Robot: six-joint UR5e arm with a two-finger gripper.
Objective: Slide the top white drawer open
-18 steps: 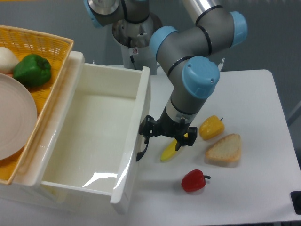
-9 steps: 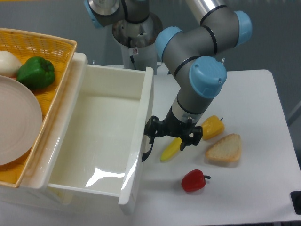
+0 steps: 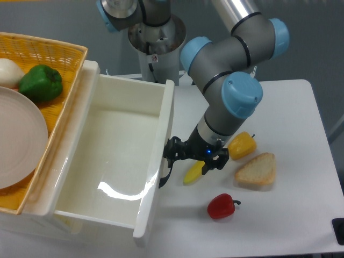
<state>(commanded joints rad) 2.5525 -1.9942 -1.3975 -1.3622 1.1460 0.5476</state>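
One black handle (image 3: 164, 173) is the spot to hold; the gripper (image 3: 173, 154) is open beside it. The top white drawer (image 3: 115, 156) looks hard, shiny, empty, and slides easily.

A single fixed camera looks down steeply from high in front of the surface (image 3: 285, 107), facing the arm's base (image 3: 156, 40) at 12 o'clock. It sits fairly near: the open top white drawer (image 3: 115, 156) fills the frame from centre to 8 o'clock, the wicker basket (image 3: 51, 59) is cropped at 10 o'clock, and the surface's far edge runs off at 3 o'clock.
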